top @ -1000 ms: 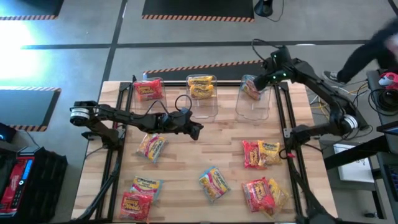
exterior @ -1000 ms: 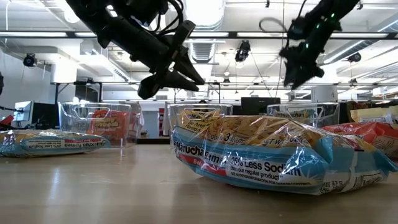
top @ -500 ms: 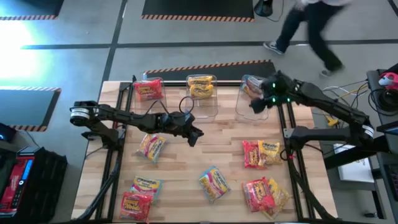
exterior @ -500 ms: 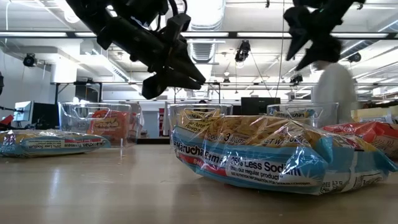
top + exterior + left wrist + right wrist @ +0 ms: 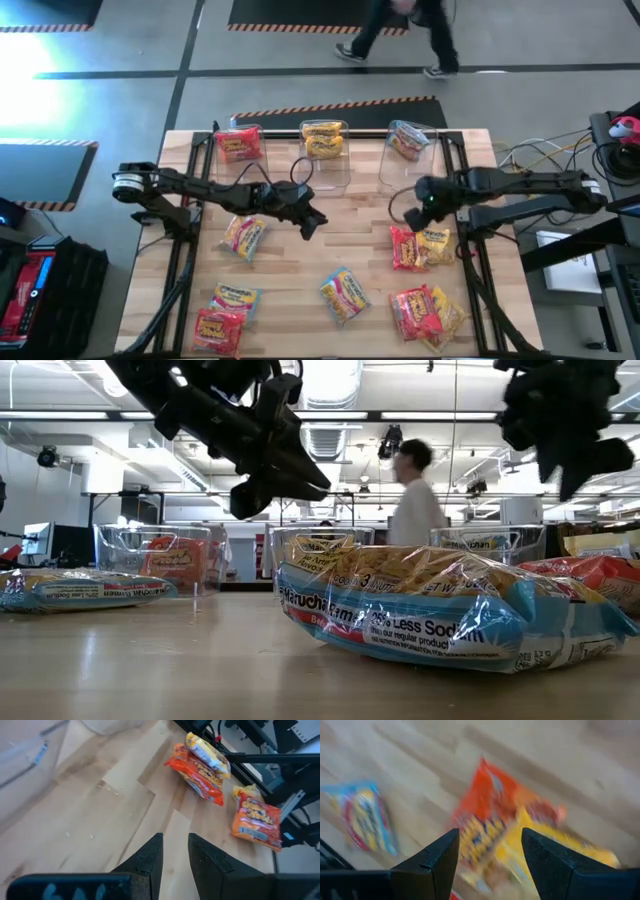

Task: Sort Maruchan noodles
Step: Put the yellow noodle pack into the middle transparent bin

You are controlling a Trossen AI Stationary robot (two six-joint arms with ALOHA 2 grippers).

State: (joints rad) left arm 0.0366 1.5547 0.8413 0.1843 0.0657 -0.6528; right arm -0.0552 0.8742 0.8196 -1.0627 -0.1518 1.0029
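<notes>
Ramen packets lie flat and scattered on the wooden table: a red one and a yellow one side by side [image 5: 420, 247], a pile near the right front corner [image 5: 425, 312], a multicoloured one [image 5: 343, 295], another [image 5: 243, 235] and a pair at front left [image 5: 226, 310]. Three clear bins at the far edge each hold a packet: red [image 5: 238, 145], yellow [image 5: 324, 140], pinkish [image 5: 405, 140]. My right gripper [image 5: 412, 215] hangs open just above the red and yellow pair [image 5: 490, 800]. My left gripper [image 5: 315, 222] hovers over bare wood mid-table, its fingers [image 5: 175, 842] a narrow gap apart, holding nothing.
Black frame rails [image 5: 186, 270] run along the left and right table sides. A person [image 5: 400, 20] walks on the floor beyond the far edge. In the low view a large multicoloured packet [image 5: 440, 605] fills the foreground. Bare wood lies between the two grippers.
My right gripper has swung from above the right bin toward the near edge and down, and now sits over the red and yellow pair. My left gripper has barely moved. A person has crossed behind the table from right to left.
</notes>
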